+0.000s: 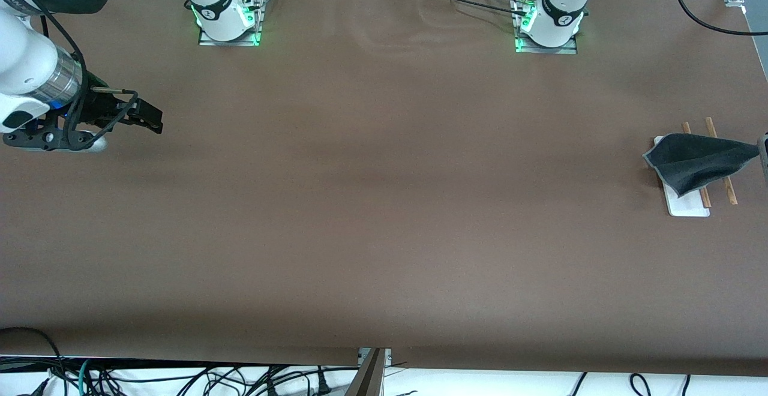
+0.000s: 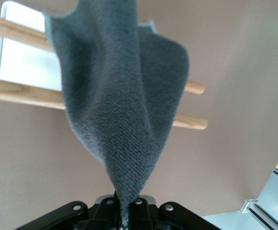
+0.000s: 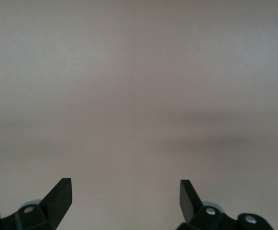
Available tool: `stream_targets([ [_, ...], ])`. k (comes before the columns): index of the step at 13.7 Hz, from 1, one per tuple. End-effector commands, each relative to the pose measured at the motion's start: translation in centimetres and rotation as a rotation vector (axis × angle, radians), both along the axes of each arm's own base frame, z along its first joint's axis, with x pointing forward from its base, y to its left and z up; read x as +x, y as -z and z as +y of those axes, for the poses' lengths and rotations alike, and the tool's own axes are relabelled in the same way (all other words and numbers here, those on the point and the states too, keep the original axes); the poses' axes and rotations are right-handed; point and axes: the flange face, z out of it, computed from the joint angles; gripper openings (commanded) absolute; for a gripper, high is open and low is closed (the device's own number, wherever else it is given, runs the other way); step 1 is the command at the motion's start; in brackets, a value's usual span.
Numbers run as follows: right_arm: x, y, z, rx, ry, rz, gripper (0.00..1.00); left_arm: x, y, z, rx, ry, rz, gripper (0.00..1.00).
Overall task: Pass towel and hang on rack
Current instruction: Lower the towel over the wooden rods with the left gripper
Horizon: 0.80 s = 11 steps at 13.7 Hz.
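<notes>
towel point(image 1: 696, 159): dark grey side showing, pinched at one corner and fanning out from that corner over the rack; pale edging visible along the free border. it hangs spread across both rods, its free end over the white base.
rack point(image 1: 687, 205): at the left arm's end of the table, white flat base with two thin wooden rods point(image 2: 19, 93) running side by side above it; rod ends stick out past the towel on both sides.
left hand point(image 2: 125, 205): over the table just beside the rack, at the very edge of the front view; fingers pressed together on the towel's corner, cloth bunched to a narrow point between them.
right hand point(image 3: 125, 196): up over bare table at the right arm's end, well apart from towel and rack; fingers spread wide, nothing between them; this arm waits.
table point(image 1: 372, 204): brown cover, both arm bases along the edge farthest from the front camera.
</notes>
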Motion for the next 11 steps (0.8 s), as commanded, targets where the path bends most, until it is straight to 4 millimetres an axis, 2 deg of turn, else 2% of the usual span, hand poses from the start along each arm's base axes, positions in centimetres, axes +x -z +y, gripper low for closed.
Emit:
stream_targets([
  [1, 0.1, -1.4, -0.4, -0.016, -0.007, -0.020, 0.99, 1.1, 0.8, 2.3, 0.004, 0.029, 0.000, 0.00],
  [4, 0.3, -1.5, -0.4, -0.016, 0.005, -0.034, 0.99, 1.4, 1.8, 2.4, 0.002, 0.035, -0.011, 0.00],
  [5, 0.7, -0.7, 0.0, -0.008, 0.005, -0.016, 0.99, 1.4, 1.9, 2.6, 0.005, 0.037, -0.019, 0.00],
  [9, 2.0, -1.6, 0.0, 0.001, 0.016, -0.051, 0.99, 0.9, 3.0, 3.5, -0.007, 0.019, -0.027, 0.00],
  [10, 2.1, -1.6, 0.0, 0.001, 0.018, -0.051, 0.99, 1.0, 3.2, 3.5, -0.007, 0.017, -0.032, 0.09],
  [11, 2.1, -1.6, 0.1, 0.002, 0.021, -0.050, 0.99, 0.9, 3.7, 3.5, -0.017, 0.013, -0.030, 0.67],
])
